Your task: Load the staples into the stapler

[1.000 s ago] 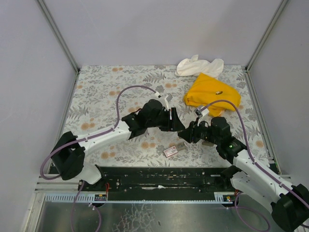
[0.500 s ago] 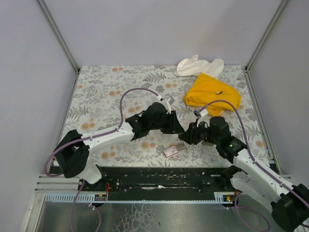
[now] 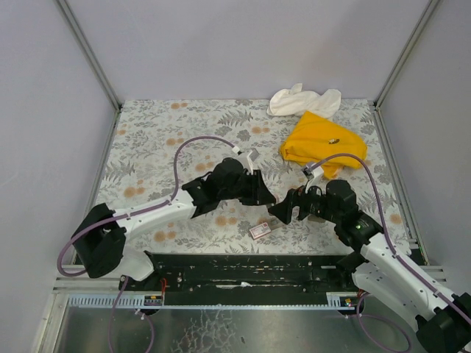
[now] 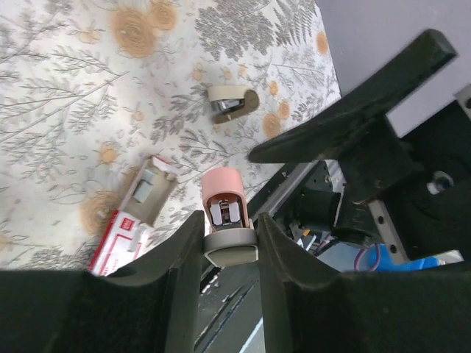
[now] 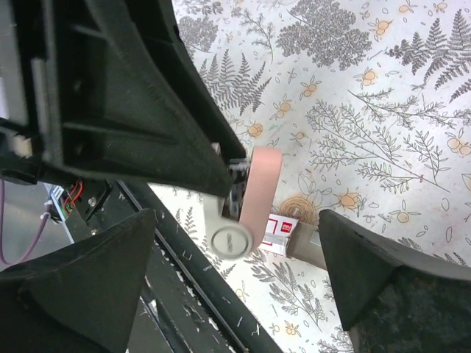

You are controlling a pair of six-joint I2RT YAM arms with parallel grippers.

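One stapler [image 4: 223,193]: clamped in left gripper [image 4: 229,239]
Right gripper [image 5: 235,279]: spread wide, holding nothing
Staples [image 3: 259,230]: flat on table [image 3: 147,147], just near of stapler

The left arm [image 3: 158,213] has swung. Half a second ago it edged toward the right edge of the worktop [image 3: 147,147]. Now its wrist [image 3: 229,182] has drawn back toward the left edge and slightly toward the near edge. Its shoulder block [image 3: 99,250] has slid toward the near left corner, and its purple cable [image 3: 193,143] arches in a wider loop. The right arm [image 3: 390,261] has sunk back. Its forearm with the green light [image 3: 358,228] sits closer to the near edge, and its base block [image 3: 445,331] has dropped toward the near right corner, partly out of view. The right fingers [image 3: 278,211] have spread apart.
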